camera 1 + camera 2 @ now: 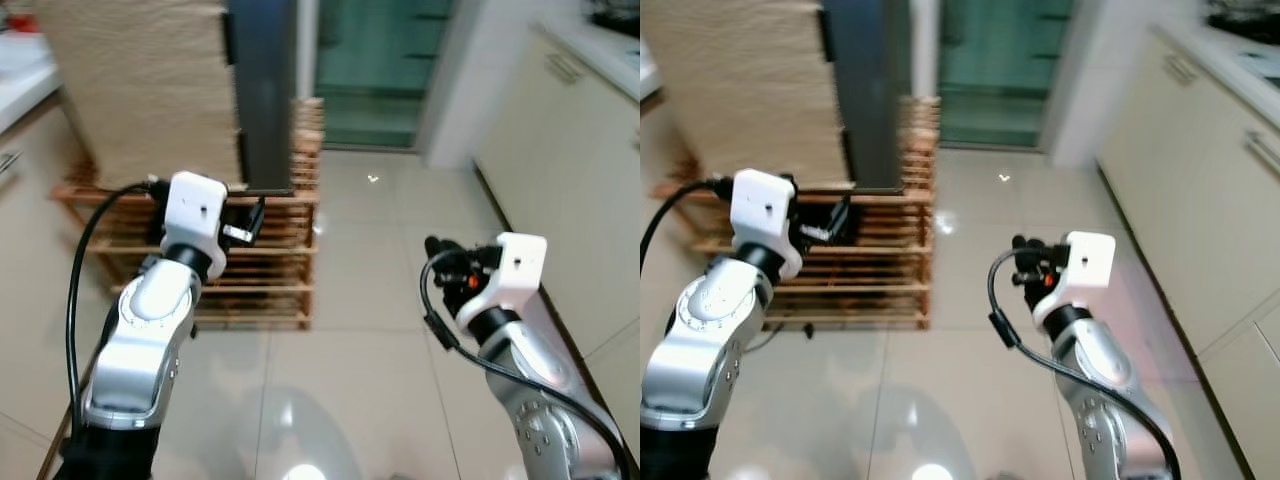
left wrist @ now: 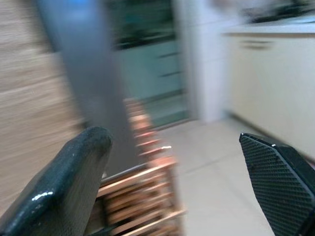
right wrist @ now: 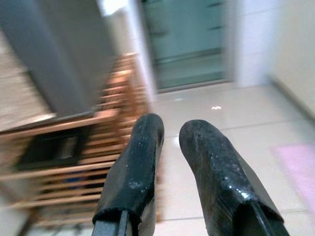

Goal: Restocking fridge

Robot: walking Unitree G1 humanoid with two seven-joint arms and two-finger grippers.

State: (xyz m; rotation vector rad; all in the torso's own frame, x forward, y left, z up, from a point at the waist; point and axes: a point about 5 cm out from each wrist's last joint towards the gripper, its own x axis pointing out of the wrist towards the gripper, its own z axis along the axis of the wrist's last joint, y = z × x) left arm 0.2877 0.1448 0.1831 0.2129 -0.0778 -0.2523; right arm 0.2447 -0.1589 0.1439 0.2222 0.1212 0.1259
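Left gripper (image 2: 172, 187) spread wide, raised just before wooden slatted rack (image 1: 265, 255). Right gripper (image 3: 170, 147) nearly pressed together, holding nothing, over glossy tiled floor (image 1: 380, 300) right of that rack. Fridge (image 1: 262, 90), dark and tall, standing on the rack.

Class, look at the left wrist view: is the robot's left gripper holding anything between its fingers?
No: the left gripper stands open, its two black fingers wide apart with only the floor and the wooden rack seen between them.
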